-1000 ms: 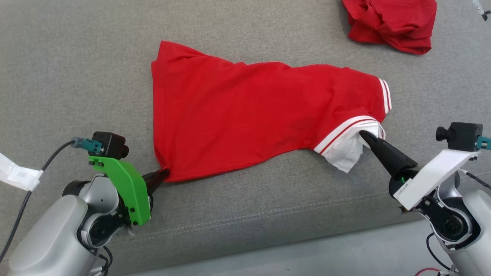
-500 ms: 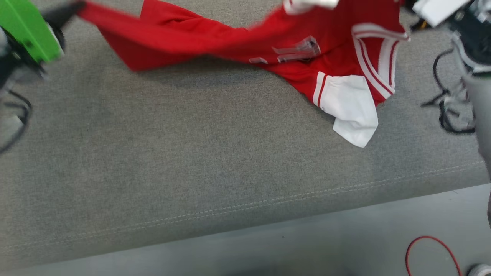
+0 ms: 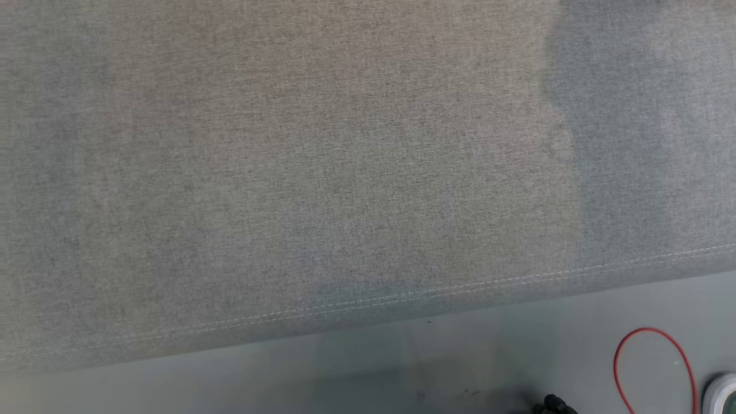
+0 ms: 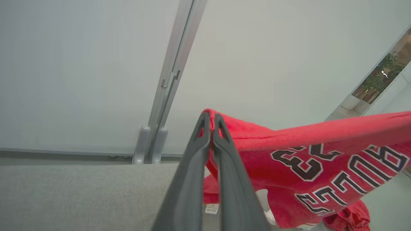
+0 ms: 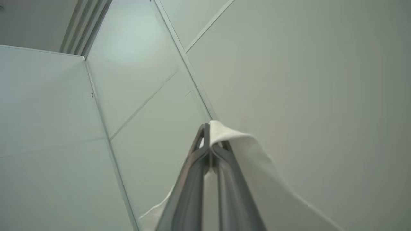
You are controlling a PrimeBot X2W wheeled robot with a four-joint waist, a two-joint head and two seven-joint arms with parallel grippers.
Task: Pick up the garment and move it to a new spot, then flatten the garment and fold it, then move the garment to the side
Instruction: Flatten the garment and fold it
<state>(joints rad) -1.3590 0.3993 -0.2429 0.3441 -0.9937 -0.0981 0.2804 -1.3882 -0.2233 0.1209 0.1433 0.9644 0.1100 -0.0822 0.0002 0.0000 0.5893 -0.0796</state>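
Red jersey cloth is pinched at its edge between the closed fingers of the left gripper, held up clear of the grey cushion. From that pinch the garment stretches off to the right of the left wrist view and sags below.

Black lettering outlined in white runs across it, upside down from this side: the digits 23 and a word that looks like BULLS. A small white label hangs beneath the fingers, its print too small to read.

The right gripper is clamped just as tight on a fold of white cloth, the garment's pale trim as far as I can tell.

Lower down, the cushion's stitched seam runs above a grey floor, where a red wire loop lies. Beyond the left gripper stands a pale wall with a metal frame.
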